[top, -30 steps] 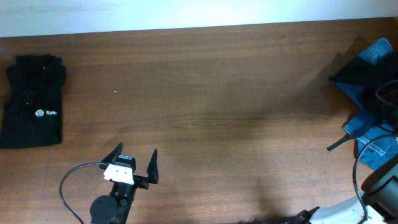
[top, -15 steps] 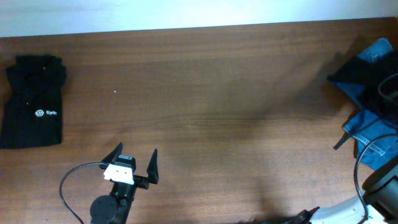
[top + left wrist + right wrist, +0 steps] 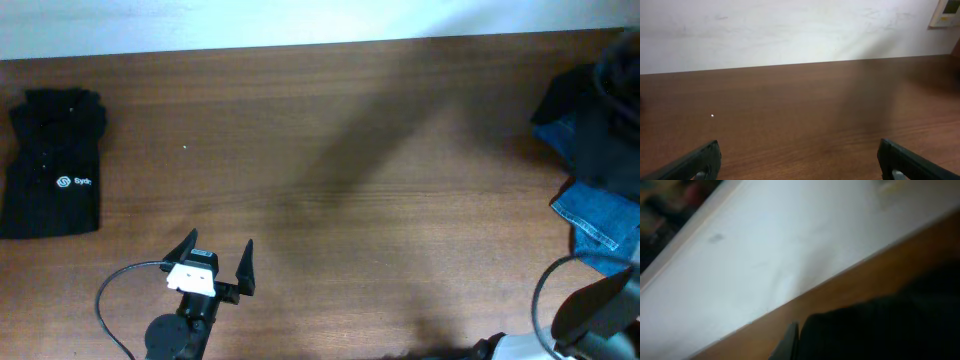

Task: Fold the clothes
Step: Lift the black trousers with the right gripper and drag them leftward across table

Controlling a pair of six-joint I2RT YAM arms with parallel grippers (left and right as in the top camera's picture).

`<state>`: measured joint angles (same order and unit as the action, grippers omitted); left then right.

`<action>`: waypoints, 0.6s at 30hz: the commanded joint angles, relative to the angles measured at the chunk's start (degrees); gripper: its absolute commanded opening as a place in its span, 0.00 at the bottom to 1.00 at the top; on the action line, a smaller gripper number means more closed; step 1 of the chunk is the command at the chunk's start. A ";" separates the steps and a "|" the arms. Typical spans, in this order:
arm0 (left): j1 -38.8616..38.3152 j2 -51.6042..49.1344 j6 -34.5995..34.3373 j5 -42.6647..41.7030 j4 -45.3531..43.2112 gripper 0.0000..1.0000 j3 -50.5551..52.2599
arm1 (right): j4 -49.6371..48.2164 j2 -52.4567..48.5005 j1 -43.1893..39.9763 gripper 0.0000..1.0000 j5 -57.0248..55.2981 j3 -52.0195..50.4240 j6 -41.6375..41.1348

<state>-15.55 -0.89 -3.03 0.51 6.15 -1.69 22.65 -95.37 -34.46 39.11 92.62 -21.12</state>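
Evidently, found the black trousers [image 3: 595,125] bunched at far right beside the denim jeans [image 3: 600,215], apparently clamped by right gripper [image 3: 792,340]; left gripper [image 3: 217,248] spread, empty. Judged folding unstarted; spreading and folding remained.

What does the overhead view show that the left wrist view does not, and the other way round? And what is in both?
Only overhead: a folded black top with a white logo at the left end, and at the right edge blue jeans with blurred black cloth above them.
Only left wrist: a beige plate high on the white wall, top right.
Both: the brown wooden table, a small white speck on it, and the left hand, its fingers wide apart with nothing between them.
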 commanded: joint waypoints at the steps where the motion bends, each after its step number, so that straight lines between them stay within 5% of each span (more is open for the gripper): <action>1: 0.33 0.52 -0.76 -0.76 -0.37 0.99 0.59 | 3.08 2.27 7.93 0.04 3.21 6.01 3.80; 18: 0.33 0.52 -0.76 -0.76 -0.37 0.99 0.59 | 5.49 0.76 47.80 0.04 -12.85 11.65 5.92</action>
<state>-15.55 -0.89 -3.03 0.38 6.15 -1.69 29.54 -95.00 8.80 28.40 101.69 -17.17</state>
